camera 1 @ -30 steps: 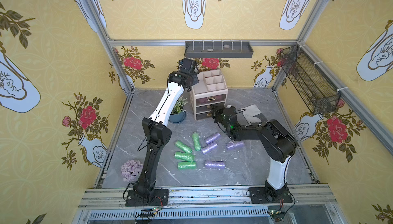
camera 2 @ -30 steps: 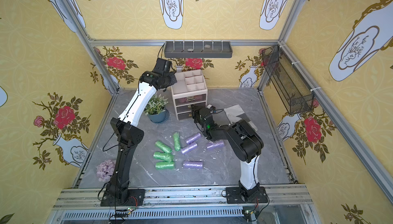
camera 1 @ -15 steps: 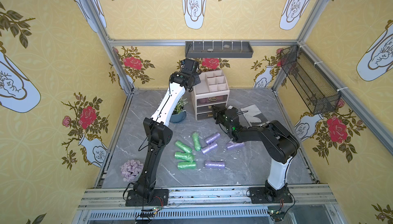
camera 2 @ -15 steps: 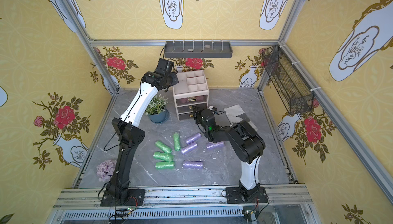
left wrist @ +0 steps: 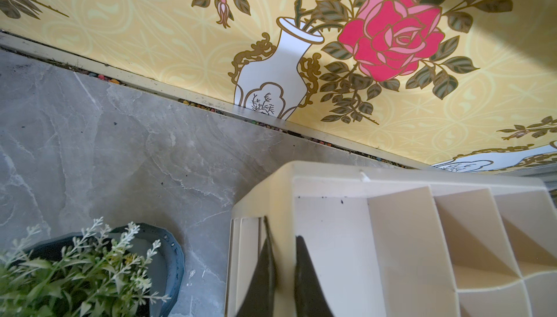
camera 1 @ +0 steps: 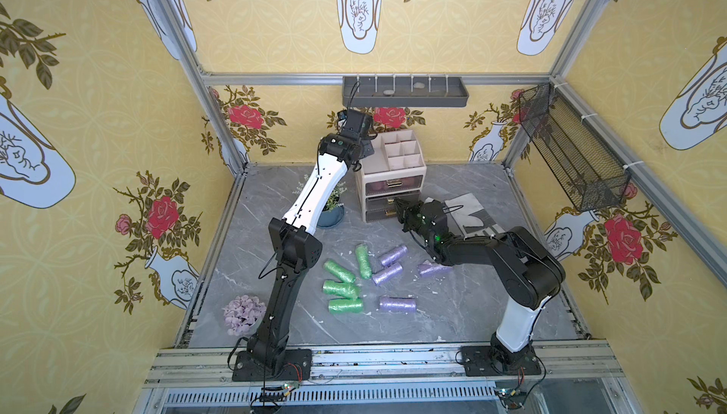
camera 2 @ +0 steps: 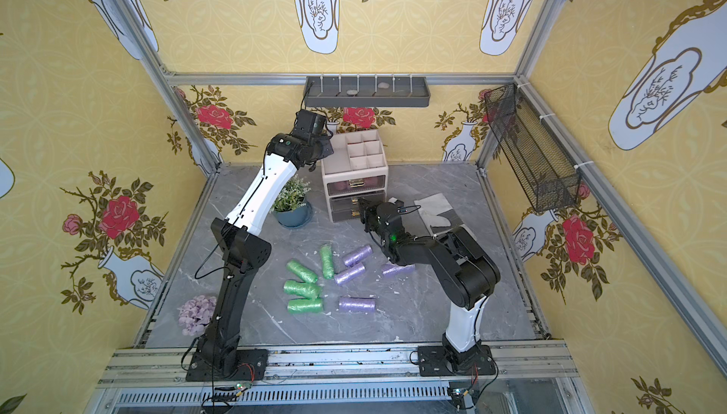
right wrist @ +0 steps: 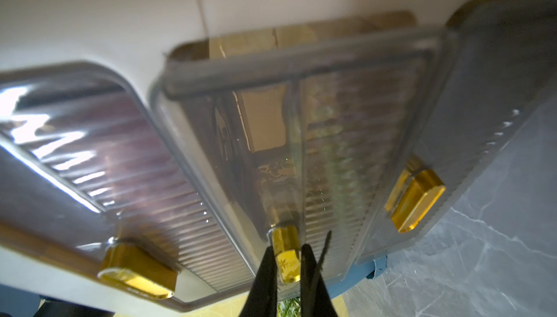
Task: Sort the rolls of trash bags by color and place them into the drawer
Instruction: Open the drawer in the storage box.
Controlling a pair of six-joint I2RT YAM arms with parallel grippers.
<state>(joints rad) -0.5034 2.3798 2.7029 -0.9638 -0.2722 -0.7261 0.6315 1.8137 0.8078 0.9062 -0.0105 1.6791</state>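
Grey marble tabletop point(camera 1: 452, 313) inside yellow floral walls point(camera 1: 275, 18); left jaws clamp organizer point(left wrist: 301, 180), right jaws drawer handle point(right wrist: 286, 258).

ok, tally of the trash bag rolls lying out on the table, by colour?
Green rolls: 4
Lilac rolls: 4
Total: 8

yellow wallpaper point(camera 1: 275, 30) with red roses and white vases covers the walls; a grey marbled bench point(camera 1: 452, 321) lies below; a grey shelf point(camera 1: 405, 97) and black mesh basket point(camera 1: 570, 156) hang high
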